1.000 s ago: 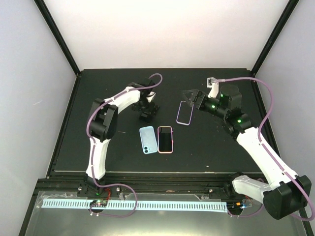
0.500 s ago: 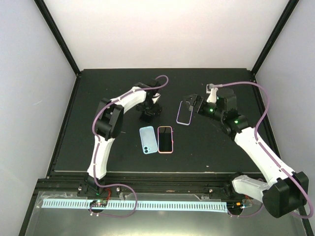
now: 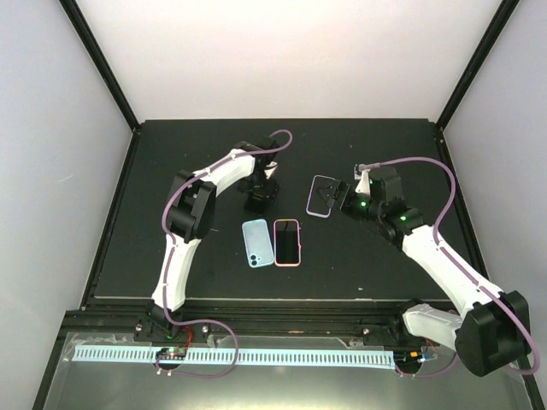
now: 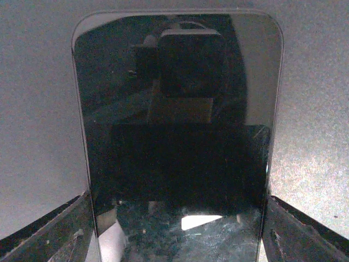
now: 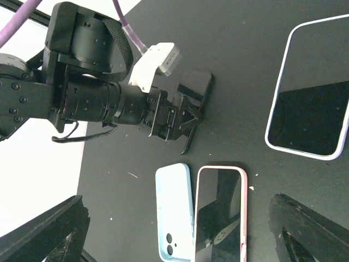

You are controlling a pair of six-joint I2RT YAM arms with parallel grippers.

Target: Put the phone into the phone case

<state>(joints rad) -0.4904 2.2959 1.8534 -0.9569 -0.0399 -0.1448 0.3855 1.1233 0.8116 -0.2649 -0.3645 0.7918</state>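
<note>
A black phone (image 4: pixel 177 109) is held tilted above the dark table, also seen in the right wrist view (image 5: pixel 197 87). My left gripper (image 3: pixel 259 195) straddles its near end, with the fingers against both long edges (image 4: pixel 177 240). An empty light blue case (image 3: pixel 255 243) lies face down beside a pink case (image 3: pixel 287 243) that holds a dark screen. A lilac-rimmed case (image 3: pixel 311 198) with a dark glossy inside lies to their right. My right gripper (image 3: pixel 329 198) hovers open and empty over that case; its view looks down on the blue case (image 5: pixel 173 215) and pink case (image 5: pixel 221 213).
The table's black frame rails run along the left and right sides (image 3: pixel 111 213). The left arm's wrist and camera housing (image 5: pixel 92 103) fill the upper left of the right wrist view. The lilac case shows at that view's right edge (image 5: pixel 311 109).
My right gripper has moved toward the near side and now sits over the lilac-rimmed case. My left wrist shifted slightly a second ago and has stayed put since. The cases have not moved.
</note>
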